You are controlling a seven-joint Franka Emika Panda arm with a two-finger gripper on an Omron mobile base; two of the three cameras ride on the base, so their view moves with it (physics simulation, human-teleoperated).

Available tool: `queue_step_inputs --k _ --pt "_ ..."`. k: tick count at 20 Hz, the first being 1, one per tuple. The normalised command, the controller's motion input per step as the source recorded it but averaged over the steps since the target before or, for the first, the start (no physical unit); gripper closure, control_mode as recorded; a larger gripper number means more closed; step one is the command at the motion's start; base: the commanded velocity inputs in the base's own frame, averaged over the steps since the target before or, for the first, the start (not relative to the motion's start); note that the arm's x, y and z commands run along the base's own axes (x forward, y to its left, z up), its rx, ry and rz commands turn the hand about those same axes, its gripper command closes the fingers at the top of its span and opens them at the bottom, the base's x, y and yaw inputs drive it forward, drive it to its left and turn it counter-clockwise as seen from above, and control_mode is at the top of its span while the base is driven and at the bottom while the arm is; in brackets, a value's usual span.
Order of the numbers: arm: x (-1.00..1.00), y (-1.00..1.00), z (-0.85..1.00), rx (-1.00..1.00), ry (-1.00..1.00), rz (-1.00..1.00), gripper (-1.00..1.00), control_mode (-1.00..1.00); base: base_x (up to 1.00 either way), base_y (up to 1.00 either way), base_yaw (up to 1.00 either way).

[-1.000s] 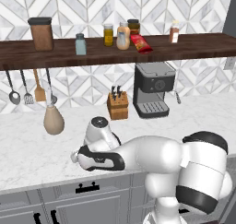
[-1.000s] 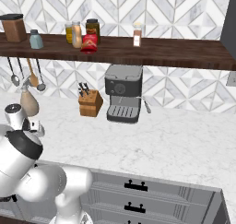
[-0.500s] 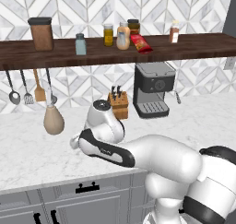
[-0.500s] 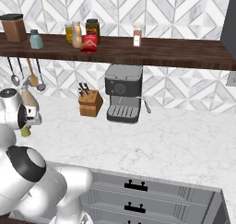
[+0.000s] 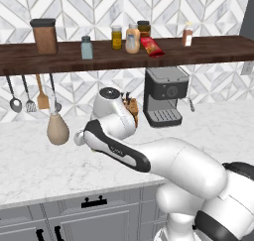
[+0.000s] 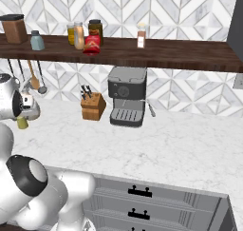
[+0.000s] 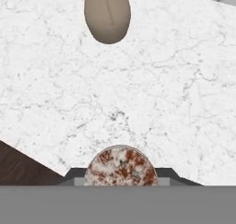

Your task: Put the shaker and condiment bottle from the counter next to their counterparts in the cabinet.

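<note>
The gripper (image 7: pixel 120 184) was closed on the shaker (image 7: pixel 120 169), lifted above the worktop (image 7: pixel 175 103); it needed carrying upright to the cabinet (image 5: pixel 208 50), beside the blue-grey shaker (image 5: pixel 87 47).

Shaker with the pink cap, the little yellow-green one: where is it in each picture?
Left base view: hidden behind the white arm, left of centre.
Right base view: the shaker is at the far left edge, halfway down, just under the robot's hand.
Hand view: bottom middle, its speckled cap facing the camera.
Shared landmark: the white marble counter lies under it in every view.
</note>
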Motion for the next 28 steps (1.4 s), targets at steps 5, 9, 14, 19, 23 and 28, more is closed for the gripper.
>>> queue_step_inputs --k 5,9,14,19,23,28 --pt "0.0 0.0 0.75 0.0 0.0 0.0 1.0 -1.0 0.0 0.0 0.0" --pt "0.0 0.0 0.78 0.0 0.0 0.0 1.0 -1.0 0.0 0.0 0.0" --pt "0.0 0.0 0.7 0.0 0.0 0.0 1.0 -1.0 0.0 0.0 0.0" --pt "0.0 -0.13 0.49 0.0 0.0 0.0 1.0 -1.0 0.0 0.0 0.0" --pt "0.0 -0.34 0.32 0.0 0.0 0.0 1.0 -1.0 0.0 0.0 0.0" --pt "0.0 -0.36 0.22 0.01 0.0 0.0 1.0 -1.0 0.0 0.0 0.0"
